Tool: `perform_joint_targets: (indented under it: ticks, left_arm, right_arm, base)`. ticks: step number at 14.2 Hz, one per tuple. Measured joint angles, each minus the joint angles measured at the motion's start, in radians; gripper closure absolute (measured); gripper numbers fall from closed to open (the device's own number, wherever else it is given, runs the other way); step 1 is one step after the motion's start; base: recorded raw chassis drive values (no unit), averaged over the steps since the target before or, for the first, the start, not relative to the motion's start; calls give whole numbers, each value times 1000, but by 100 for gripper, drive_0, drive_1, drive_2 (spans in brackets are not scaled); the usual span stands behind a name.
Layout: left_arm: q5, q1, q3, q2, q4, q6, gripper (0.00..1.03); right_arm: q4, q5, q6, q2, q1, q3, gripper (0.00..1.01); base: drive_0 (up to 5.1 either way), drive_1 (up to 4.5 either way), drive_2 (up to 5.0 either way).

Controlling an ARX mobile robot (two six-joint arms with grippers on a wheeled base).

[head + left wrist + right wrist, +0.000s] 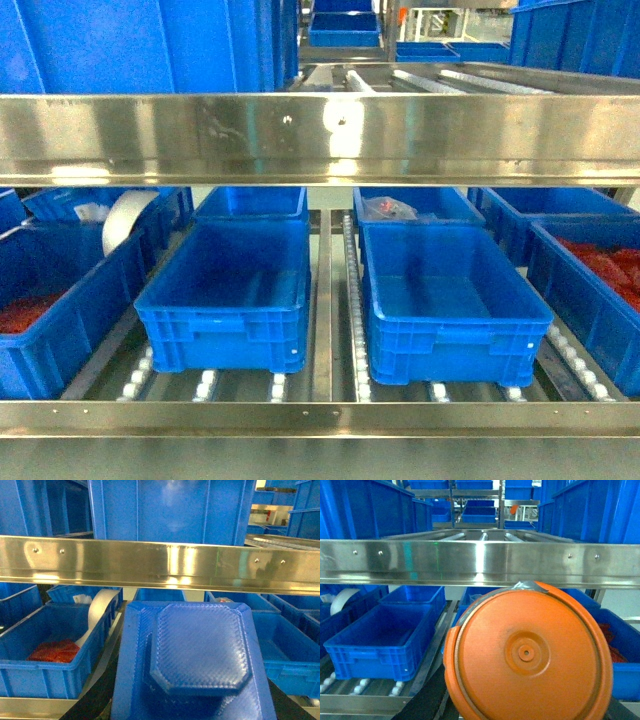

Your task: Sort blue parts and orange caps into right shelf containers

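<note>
1. Collision with the shelf [320,140] was the first risk. Its steel front beam ran across just ahead of and above both claws, so a reach made too high could have knocked a held piece against it.
2. Left claw: its jaws were hidden behind the blue part [195,650], which filled the near view right in front of it. I could not tell how wide the jaws stood. The part looked carried, but an unseen grip on a broad flat piece could have slipped.
3. Right claw: likewise hidden, behind the orange cap [527,655] held close before it, so its opening could not be told. A round, smooth cap released early could have rolled onto the rollers [350,300] between the bins ahead and below.
4. Mis-sorting was possible too. The two empty containers [225,290] [450,300] lay ahead and below the claws and looked alike, so either piece could have gone into the wrong one.
5. Counts in the claws: one blue part and one orange cap.
6. Counts on the lower tier ahead:
   - at least nine containers, with more on the tier above
   - two near ones empty
   - two with reddish heaps, too blurred to count: one to the left of the left claw [55,650], one far to the right [610,270]
   - one white roll [125,220], standing in a bin to the left
</note>
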Motion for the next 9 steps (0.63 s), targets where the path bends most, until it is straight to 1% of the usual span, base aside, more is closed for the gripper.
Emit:
perform_joint_targets:
  ticks: [9]
  left_arm:
    - [-1,0,0,0,-1,0,61]
  right_arm:
    - [-1,1,0,0,0,0,57]
  base:
    - [0,0,0]
